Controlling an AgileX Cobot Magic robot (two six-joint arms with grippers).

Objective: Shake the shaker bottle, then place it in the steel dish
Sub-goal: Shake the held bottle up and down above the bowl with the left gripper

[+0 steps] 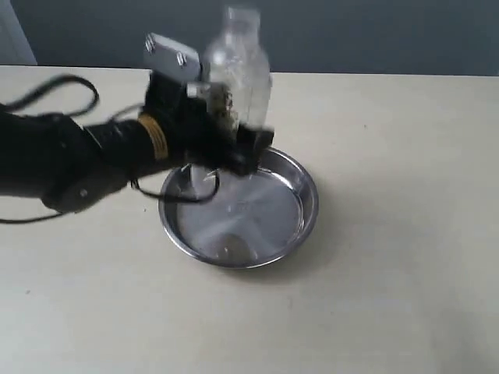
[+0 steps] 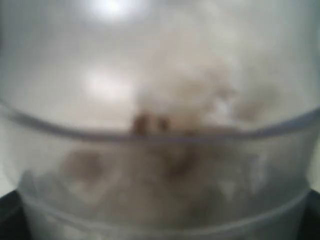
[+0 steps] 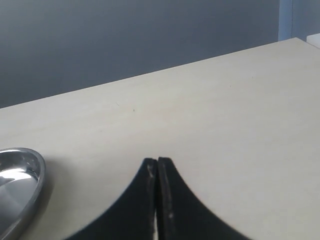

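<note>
In the exterior view we see the left gripper [image 1: 243, 128] reaching in from the left on its black arm [image 1: 70, 152], its fingers clamped on the lower body of the shaker bottle [image 1: 238, 70]. The bottle stands roughly upright in this grip, with its small cap [image 1: 240, 15] uppermost, and its outline is blurred. It is held over the steel dish [image 1: 300, 222]; its base is hidden behind the gripper, so we cannot tell how far it sits above the dish. The dish rests flat on the pale worktop [image 1: 390, 288], near the middle of the view, and its shiny bottom shows only reflections. In the left wrist view the frosted wall of the bottle [image 2: 160, 75] fills almost the whole picture, out of focus, and we make out brown granules [image 2: 150, 122] inside it near a moulded ridge that runs across the wall. The gripper's fingers show there only as dark corners at the edge of the picture. In the right wrist view the right gripper [image 3: 157, 162] has its two black fingers pressed together with nothing between them, and it is poised over bare worktop [image 3: 225, 115]. A part of the dish's rolled rim [image 3: 40, 175] appears at the border of that view, well apart from the right gripper. A dark grey wall [image 3: 140, 35] rises behind the far edge of the worktop.
</note>
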